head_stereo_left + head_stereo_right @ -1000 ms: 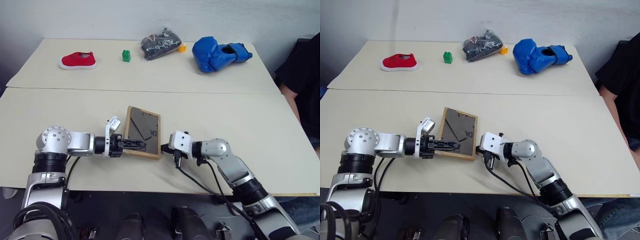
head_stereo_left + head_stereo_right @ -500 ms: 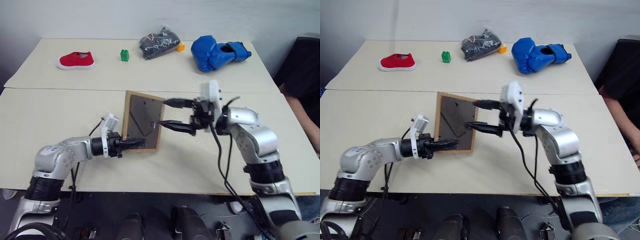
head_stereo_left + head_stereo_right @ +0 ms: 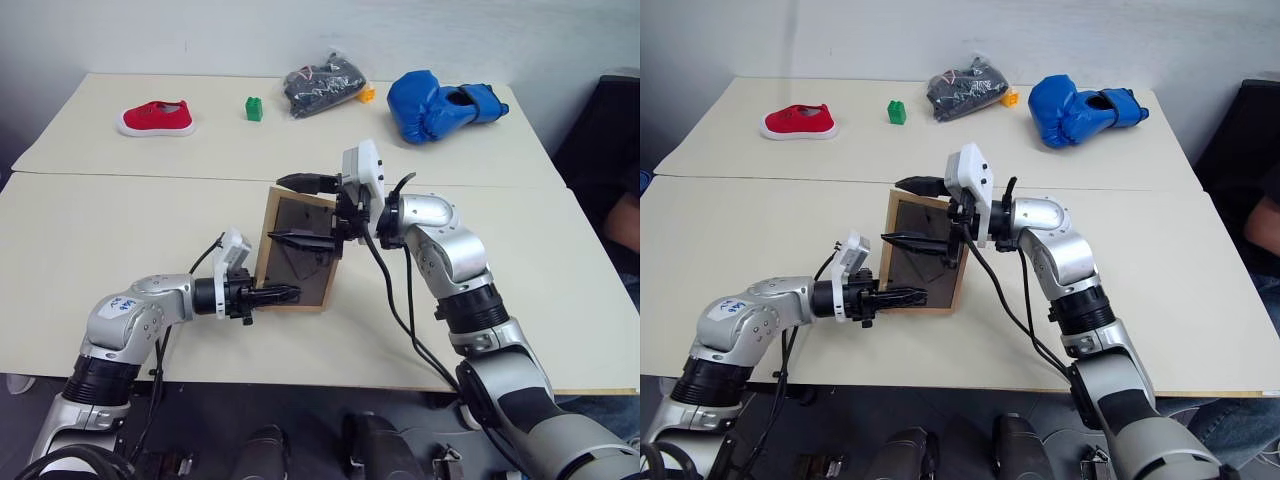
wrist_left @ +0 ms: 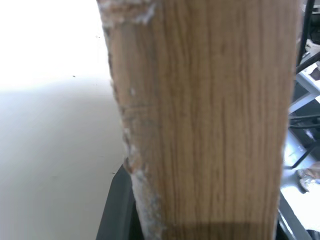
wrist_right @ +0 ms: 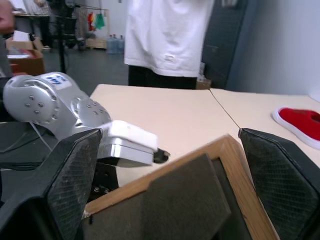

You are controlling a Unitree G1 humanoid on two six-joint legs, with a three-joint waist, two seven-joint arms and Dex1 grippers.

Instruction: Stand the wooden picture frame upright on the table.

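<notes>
1. Since a second ago: right gripper (image 3: 296, 210) risen from table level beside the frame's corner to the frame's top edge, jaws gone from pressed together to spread wide; wooden picture frame (image 3: 298, 250) still held up off the table by the left gripper, tilted.
2. Left gripper (image 3: 272, 296) pinching the frame's lower left edge, fingers closed on the light-wood border; seen up close in the left wrist view as a broad wooden strip (image 4: 200, 120) between the fingers.
3. Right gripper level, pointing toward the robot's left, one finger above the frame's top edge and the other in front of the dark back panel; contact with the frame not clear.
4. Frame above the front middle of the table (image 3: 120, 230), dark back panel with fold-out stand turned toward the camera, tilted.
5. Along the far side of the table: red shoe (image 3: 156, 118), green block (image 3: 253, 108), dark bag (image 3: 322, 84), blue boxing glove (image 3: 435, 101), all well apart from the frame.
6. Person in a white shirt (image 5: 170, 35) standing beyond the table in the right wrist view.
</notes>
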